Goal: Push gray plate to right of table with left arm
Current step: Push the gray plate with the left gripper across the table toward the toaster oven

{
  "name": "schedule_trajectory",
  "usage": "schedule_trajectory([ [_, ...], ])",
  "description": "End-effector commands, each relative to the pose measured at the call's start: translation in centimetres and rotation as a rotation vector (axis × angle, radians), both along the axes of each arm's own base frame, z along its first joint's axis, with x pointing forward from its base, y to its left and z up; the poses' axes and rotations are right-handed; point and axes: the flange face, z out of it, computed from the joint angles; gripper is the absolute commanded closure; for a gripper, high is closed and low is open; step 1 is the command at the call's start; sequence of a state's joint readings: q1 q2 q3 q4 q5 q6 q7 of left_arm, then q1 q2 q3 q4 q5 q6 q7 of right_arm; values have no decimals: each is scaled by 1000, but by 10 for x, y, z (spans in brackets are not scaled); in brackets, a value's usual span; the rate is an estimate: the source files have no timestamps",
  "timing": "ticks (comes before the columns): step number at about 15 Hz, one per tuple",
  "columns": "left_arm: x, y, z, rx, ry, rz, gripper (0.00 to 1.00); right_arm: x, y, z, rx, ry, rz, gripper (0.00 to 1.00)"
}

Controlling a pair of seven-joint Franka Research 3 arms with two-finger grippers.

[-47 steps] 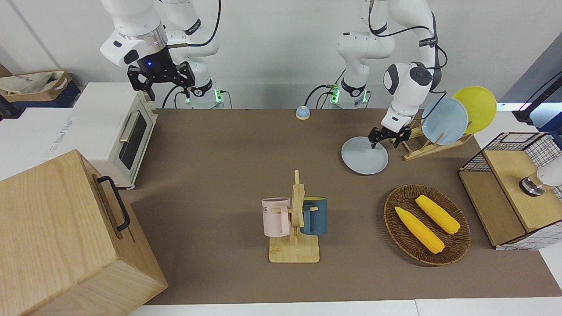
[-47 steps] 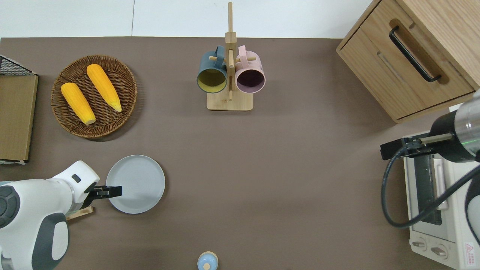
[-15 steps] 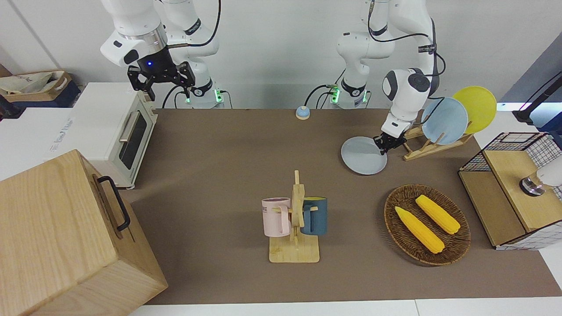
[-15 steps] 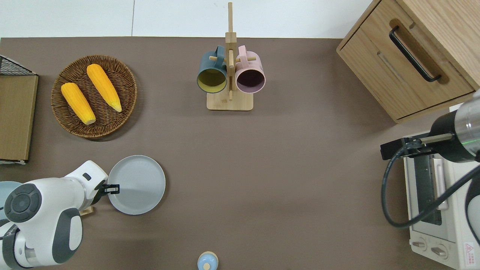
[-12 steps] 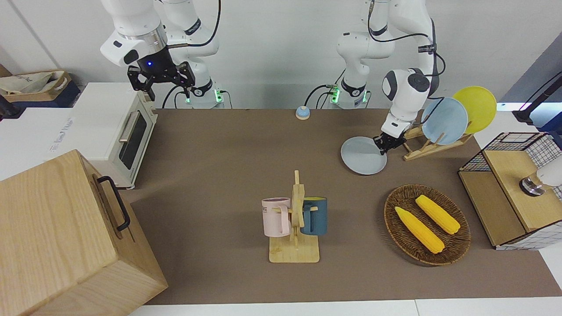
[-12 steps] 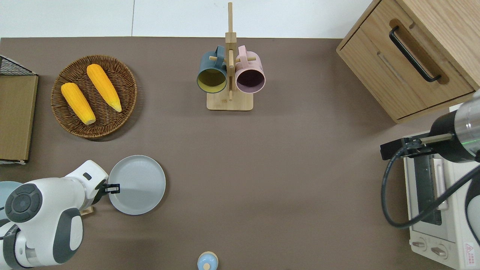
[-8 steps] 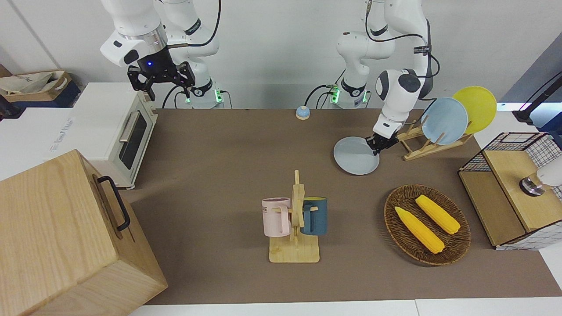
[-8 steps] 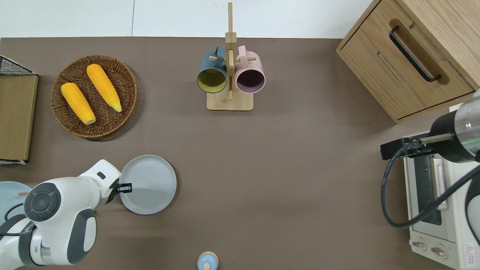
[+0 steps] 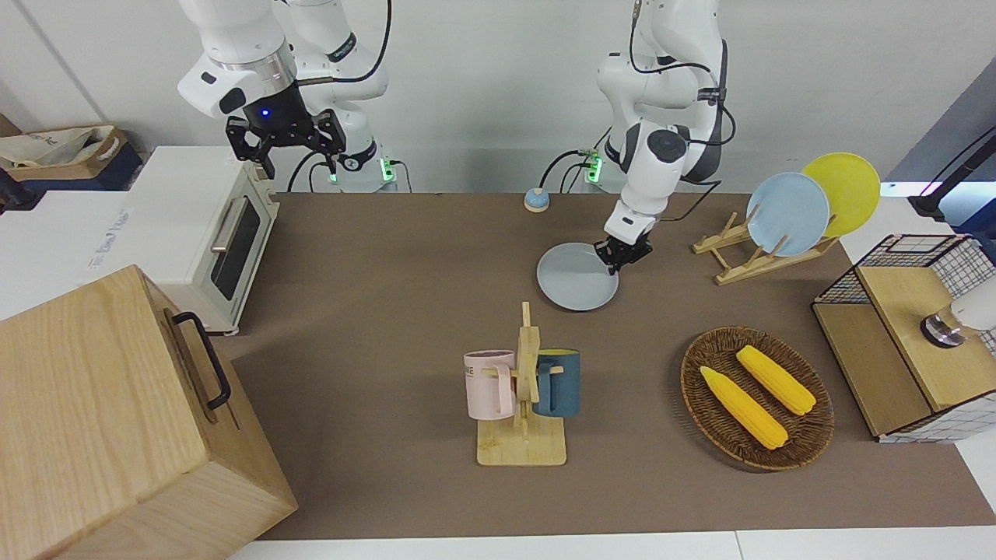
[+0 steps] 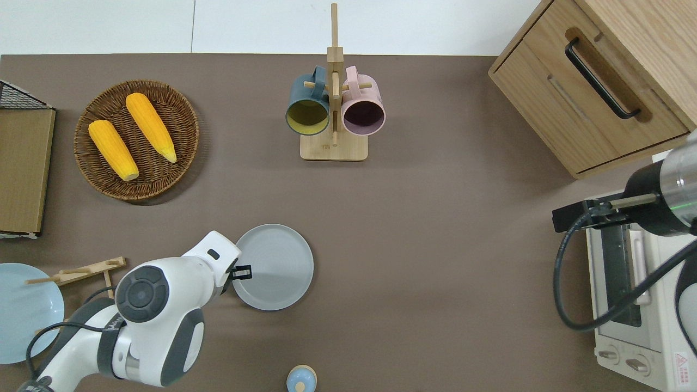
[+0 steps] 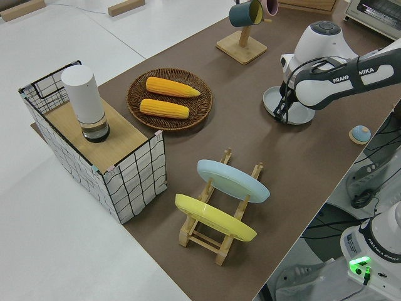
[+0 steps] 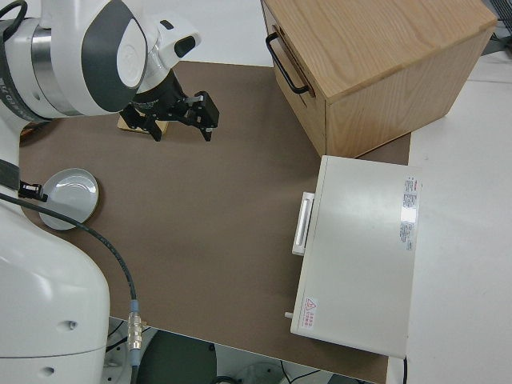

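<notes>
The gray plate (image 9: 577, 286) (image 10: 272, 267) (image 12: 70, 196) lies flat on the brown table (image 9: 373, 257), near its middle and closer to the robots than the mug rack. My left gripper (image 9: 620, 260) (image 10: 242, 270) is shut and low, its fingertips on the plate's rim at the side toward the left arm's end of the table. The left side view shows the left gripper (image 11: 282, 111) pointing down onto the gray plate's (image 11: 301, 115) edge. My right gripper (image 9: 285, 144) (image 12: 180, 120) is parked and open.
A wooden mug rack (image 9: 523, 389) with two mugs stands farther from the robots than the plate. The corn basket (image 9: 756, 398) and a plate rack (image 9: 766, 253) sit toward the left arm's end. A toaster oven (image 9: 202, 225), wooden cabinet (image 9: 117, 420) and small bell (image 9: 535, 200) are also there.
The left gripper closed its fingers, then slid the gray plate across the table toward the right arm's end, away from the plate rack. The right arm has not moved.
</notes>
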State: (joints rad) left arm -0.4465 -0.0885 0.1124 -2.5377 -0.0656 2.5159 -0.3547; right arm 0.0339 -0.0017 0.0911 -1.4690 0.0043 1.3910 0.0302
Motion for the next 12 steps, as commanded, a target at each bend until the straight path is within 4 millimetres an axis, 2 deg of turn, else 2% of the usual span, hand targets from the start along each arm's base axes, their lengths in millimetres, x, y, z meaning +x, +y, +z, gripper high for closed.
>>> schedule_trajectory([
  [1,-4,-57,-8,-2,15,22,1000,-4,-2,3,7,4,-2,17],
  [5,-11,-121,-17,-2,23,26,1000,-4,-2,3,7,4,-2,17],
  [7,-13,-146,-21,-7,29,38,1000,-4,-2,3,7,6,-2,17],
  [12,-8,-222,-17,-61,25,93,1000,-4,-2,3,7,6,-2,17],
])
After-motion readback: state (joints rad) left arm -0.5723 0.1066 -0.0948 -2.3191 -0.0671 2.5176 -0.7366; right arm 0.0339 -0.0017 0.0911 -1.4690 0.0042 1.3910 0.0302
